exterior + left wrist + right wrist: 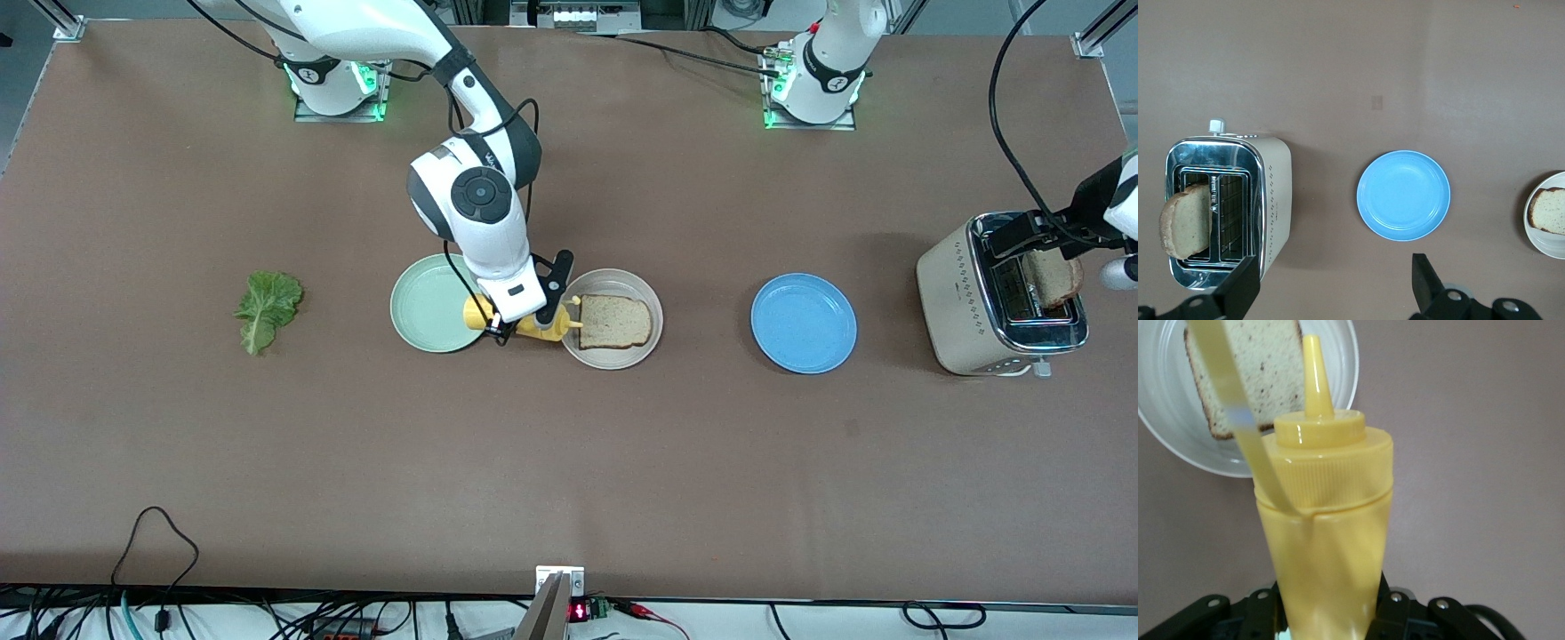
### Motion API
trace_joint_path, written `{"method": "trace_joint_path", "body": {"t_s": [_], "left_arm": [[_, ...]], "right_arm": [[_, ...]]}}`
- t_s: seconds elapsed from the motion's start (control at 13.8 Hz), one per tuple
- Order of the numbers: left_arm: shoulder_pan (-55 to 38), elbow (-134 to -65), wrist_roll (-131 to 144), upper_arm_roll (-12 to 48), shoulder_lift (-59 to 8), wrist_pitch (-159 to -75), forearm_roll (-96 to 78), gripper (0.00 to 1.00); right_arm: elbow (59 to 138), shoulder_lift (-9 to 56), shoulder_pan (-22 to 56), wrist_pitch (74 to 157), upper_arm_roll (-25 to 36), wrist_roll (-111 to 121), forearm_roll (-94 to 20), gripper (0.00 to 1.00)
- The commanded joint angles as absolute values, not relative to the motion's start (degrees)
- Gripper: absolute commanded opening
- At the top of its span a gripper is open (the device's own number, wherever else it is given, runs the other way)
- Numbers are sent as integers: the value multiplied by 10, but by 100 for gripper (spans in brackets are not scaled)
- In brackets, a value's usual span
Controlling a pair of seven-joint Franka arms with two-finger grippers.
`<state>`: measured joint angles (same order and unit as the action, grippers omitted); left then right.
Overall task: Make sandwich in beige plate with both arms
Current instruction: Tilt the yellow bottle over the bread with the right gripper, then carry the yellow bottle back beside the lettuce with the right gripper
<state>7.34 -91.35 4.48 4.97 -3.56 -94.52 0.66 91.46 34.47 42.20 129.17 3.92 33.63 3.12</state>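
Note:
A bread slice (pixel 615 322) lies on the beige plate (pixel 653 347) in the middle of the table. My right gripper (pixel 520 324) is shut on a yellow squeeze bottle (pixel 540 328), which is tipped on its side with its nozzle at the plate's rim, pointing at the slice. In the right wrist view the bottle (pixel 1325 520) fills the middle, with the slice (pixel 1251 373) and plate (pixel 1338 360) past its tip. A second bread slice (pixel 1053 276) stands in the toaster (pixel 965 302). My left gripper (pixel 1331 290) hangs open above the toaster, holding nothing. A lettuce leaf (pixel 267 307) lies toward the right arm's end.
A pale mint-green plate (pixel 425 302) sits beside the beige plate, toward the right arm's end. A blue plate (pixel 803 322) lies between the beige plate and the toaster. Cables run along the table edge nearest the front camera.

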Motion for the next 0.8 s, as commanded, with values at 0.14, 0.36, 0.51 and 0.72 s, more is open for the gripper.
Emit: {"method": "trace_joint_path", "body": {"t_s": [0.14,0.36,0.51,0.72], "left_arm": [[78,-915,34,50,-18,-943,-7,100],[78,-915,34,50,-18,-943,-7,100],[78,-915,35,50,-18,-945,-6,100],[78,-915,36,51,-18,-944,-8,100]], "right_arm": [[904,342,432,1259,39,330,48,0],[904,309,396,1259,46,335,37,0],[905,282,352,1229,40,364,5,0],[905,259,278,1201,41,510,-118,0]]}}
